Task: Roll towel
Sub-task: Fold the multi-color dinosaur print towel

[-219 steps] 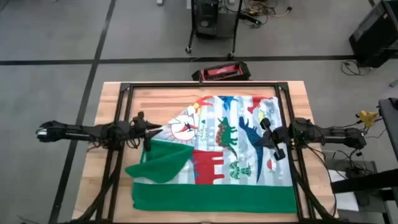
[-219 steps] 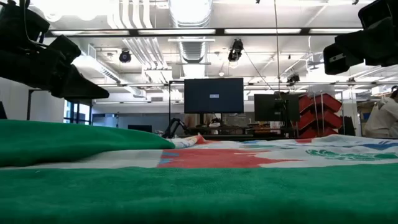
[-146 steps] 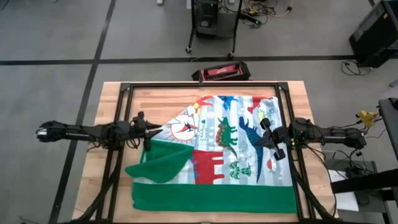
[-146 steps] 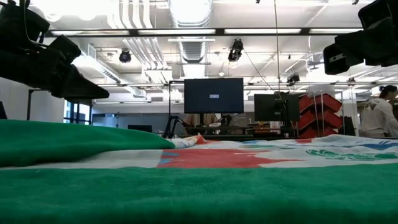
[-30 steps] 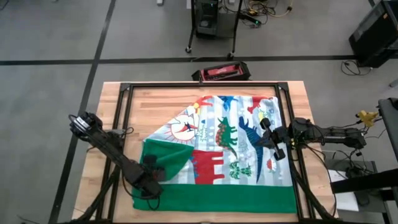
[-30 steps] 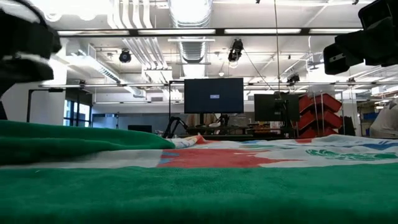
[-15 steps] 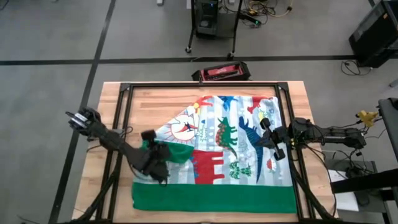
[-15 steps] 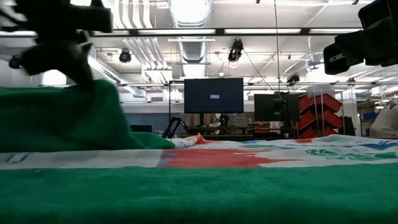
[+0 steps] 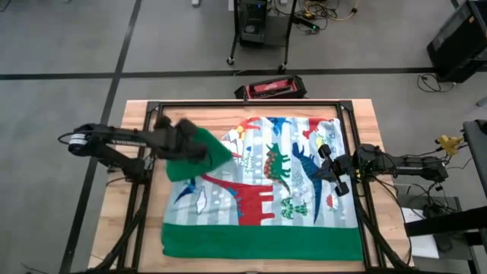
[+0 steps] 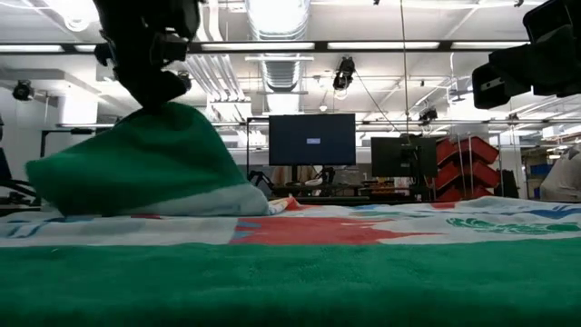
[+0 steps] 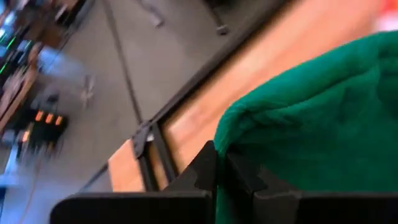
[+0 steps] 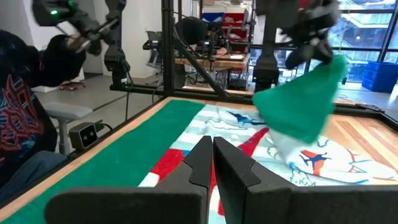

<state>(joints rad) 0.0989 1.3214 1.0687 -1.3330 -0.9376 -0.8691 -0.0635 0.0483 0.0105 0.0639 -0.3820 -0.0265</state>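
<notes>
The left end effector (image 9: 185, 147) is clenched on a green corner of the towel (image 9: 266, 190), lifted up, and the cloth hides its fingertips; the right end effector (image 9: 329, 169) hangs closed and empty over the towel's right side; bare table (image 9: 133, 122) shows along the left edge.

There is one towel (image 9: 266, 190), and one green corner of it is held up by the closed left gripper (image 9: 185, 147). There are two grippers; the right gripper (image 9: 332, 169), also closed, is over the towel's opposite side. Beyond the grippers, just off the one wooden table (image 9: 129, 122), lies one red and black case (image 9: 270, 88).
</notes>
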